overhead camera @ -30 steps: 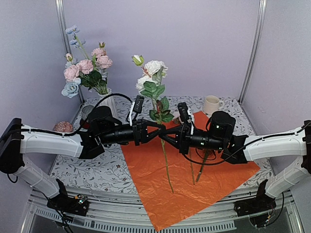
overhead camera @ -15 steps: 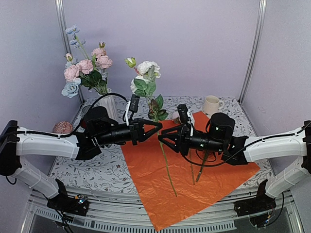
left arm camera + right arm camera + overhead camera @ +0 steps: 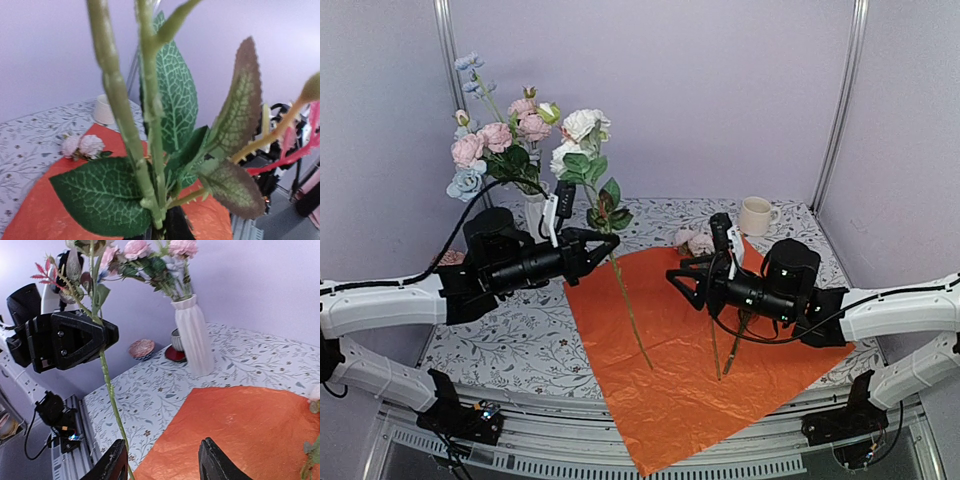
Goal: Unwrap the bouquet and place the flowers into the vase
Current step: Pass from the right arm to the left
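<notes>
White flower (image 3: 582, 125) leftward, vase (image 3: 535, 205) mostly hidden

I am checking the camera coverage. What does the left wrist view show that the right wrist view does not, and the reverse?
Only the left wrist view shows the mug. Only the right wrist view shows the vase and a red saucer. Both show the stem and the orange paper.

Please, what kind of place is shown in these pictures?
Probably a robot test booth, not a home: plain lilac walls on metal posts, and two robot arms bolted to a staged table.
</notes>
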### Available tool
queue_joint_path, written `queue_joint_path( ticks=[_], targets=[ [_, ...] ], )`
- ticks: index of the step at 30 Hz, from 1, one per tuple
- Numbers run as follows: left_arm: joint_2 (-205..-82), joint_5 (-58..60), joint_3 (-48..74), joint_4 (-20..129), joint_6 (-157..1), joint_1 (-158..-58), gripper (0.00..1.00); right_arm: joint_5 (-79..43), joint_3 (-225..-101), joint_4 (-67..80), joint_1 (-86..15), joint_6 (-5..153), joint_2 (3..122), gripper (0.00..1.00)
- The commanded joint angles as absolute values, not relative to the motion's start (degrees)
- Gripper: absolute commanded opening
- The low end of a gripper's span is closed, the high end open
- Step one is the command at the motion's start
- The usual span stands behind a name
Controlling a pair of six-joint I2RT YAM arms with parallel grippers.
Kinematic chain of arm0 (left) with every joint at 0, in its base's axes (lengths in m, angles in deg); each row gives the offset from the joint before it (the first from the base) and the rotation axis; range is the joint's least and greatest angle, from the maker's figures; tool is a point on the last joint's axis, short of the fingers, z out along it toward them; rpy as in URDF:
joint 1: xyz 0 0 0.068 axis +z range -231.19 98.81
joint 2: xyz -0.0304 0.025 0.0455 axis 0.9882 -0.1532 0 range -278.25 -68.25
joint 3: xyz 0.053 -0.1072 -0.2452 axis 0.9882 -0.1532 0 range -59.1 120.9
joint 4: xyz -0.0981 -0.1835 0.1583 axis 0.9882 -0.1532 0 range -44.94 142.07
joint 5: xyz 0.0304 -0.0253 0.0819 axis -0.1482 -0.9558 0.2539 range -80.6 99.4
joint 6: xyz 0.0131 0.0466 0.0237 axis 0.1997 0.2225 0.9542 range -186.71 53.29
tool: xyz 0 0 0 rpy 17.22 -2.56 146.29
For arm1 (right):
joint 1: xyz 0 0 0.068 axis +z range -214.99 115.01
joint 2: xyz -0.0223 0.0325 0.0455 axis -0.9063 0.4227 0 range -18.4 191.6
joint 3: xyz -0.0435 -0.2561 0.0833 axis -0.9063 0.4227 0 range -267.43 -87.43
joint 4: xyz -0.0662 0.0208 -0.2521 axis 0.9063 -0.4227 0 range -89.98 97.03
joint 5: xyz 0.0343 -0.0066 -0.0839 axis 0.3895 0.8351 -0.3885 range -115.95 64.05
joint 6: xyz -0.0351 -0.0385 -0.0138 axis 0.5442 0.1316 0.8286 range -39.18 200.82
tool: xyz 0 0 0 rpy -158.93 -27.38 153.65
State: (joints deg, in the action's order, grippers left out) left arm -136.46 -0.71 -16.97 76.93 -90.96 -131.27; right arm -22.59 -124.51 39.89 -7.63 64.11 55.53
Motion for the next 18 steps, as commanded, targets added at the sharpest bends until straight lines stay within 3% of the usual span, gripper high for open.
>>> queue_joint_path(
  ticks=[1, 9, 18],
  targets=[
    [-131.98, 13.48, -9.07, 62.32, -75.89, -129.04, 0.0, -34.48, -124.31, 37.99, -9.18, 67.26, 51.44, 0.51],
    [-132.64, 31.46, 5.81, 55.54, -58.29, -125.39, 0.0, -34.02, -124.46, 38.12, -18.41, 72.31, 49.65, 0.53],
    [-141.91, 38.79, 20.74, 55.74, -47.39, -119.39, 0.0, -34.43, -116.02, 51.43, -19.29, 74.84, 56.09, 0.53]
  ],
)
